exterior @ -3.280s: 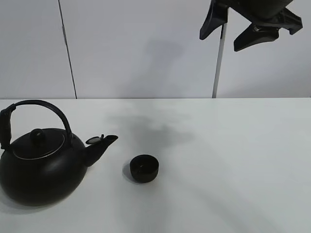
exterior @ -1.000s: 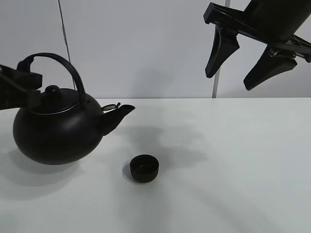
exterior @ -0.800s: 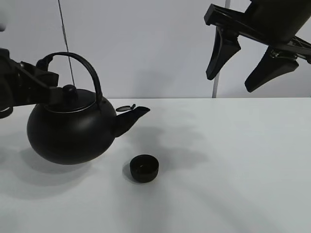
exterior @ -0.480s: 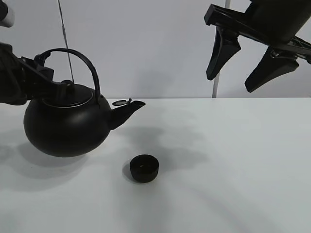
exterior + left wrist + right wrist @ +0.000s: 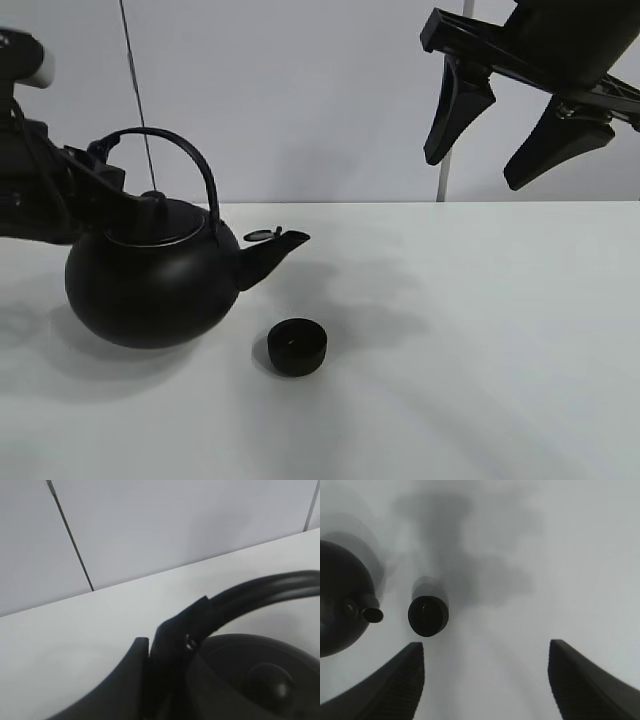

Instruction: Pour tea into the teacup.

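The big round black kettle (image 5: 150, 290) hangs a little above the white table (image 5: 500, 350), upright, with its spout (image 5: 275, 248) pointing right. My left gripper (image 5: 92, 168) is shut on the left side of its arched handle (image 5: 195, 165). The left wrist view shows the handle (image 5: 260, 592) clamped between my fingers (image 5: 132, 670), above the lid (image 5: 250, 675). The small matte-black teacup (image 5: 297, 347) stands on the table below the spout tip. My right gripper (image 5: 475, 168) is open and empty, high at the upper right. Its wrist view shows the teacup (image 5: 428, 615) and the kettle (image 5: 340, 610) below it.
A pale wall stands right behind the table's far edge. A thin white pole (image 5: 445, 180) rises at the back right. The kettle and the raised right arm throw soft shadows on the table.
My left gripper has lifted the kettle off the table and carried it right, toward the teacup; in the last half second it moved slightly right and down. The right gripper has moved down a little; the teacup has not moved.
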Robot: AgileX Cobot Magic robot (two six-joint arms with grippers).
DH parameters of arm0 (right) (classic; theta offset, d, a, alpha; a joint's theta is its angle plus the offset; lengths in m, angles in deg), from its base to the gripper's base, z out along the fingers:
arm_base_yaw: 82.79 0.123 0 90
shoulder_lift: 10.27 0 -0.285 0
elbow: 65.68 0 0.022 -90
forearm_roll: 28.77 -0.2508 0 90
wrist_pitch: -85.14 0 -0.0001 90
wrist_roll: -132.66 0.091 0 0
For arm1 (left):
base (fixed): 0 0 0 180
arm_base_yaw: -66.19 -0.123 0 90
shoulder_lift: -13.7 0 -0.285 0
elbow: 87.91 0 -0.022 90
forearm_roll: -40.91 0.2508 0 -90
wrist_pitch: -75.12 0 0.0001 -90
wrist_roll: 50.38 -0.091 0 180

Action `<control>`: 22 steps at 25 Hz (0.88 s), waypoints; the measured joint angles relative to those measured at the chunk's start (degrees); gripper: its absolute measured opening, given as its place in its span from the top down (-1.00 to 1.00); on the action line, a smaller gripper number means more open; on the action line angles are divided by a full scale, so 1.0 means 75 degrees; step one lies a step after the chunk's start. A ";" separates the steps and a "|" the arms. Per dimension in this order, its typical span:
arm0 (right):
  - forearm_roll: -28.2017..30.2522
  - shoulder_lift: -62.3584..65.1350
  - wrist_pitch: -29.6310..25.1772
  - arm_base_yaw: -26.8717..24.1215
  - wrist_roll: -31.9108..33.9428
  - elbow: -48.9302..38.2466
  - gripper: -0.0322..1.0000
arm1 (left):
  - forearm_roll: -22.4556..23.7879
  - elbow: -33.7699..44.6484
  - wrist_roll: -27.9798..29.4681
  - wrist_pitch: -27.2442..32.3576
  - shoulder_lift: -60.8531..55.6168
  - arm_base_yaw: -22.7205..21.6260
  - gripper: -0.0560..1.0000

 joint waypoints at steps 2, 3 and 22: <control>0.0000 0.0000 0.0000 0.0000 0.0000 0.0000 0.00 | -0.0001 0.0000 0.0039 -0.0180 0.0239 0.0125 0.69; 0.0000 0.0000 0.0000 0.0000 0.0000 0.0000 0.00 | 0.0018 0.0000 0.0041 -0.0235 0.0329 0.0167 0.69; 0.0000 0.0000 0.0202 0.0000 0.0000 0.0000 0.00 | 0.0448 0.0000 -0.0971 -0.0565 0.0490 0.0238 0.69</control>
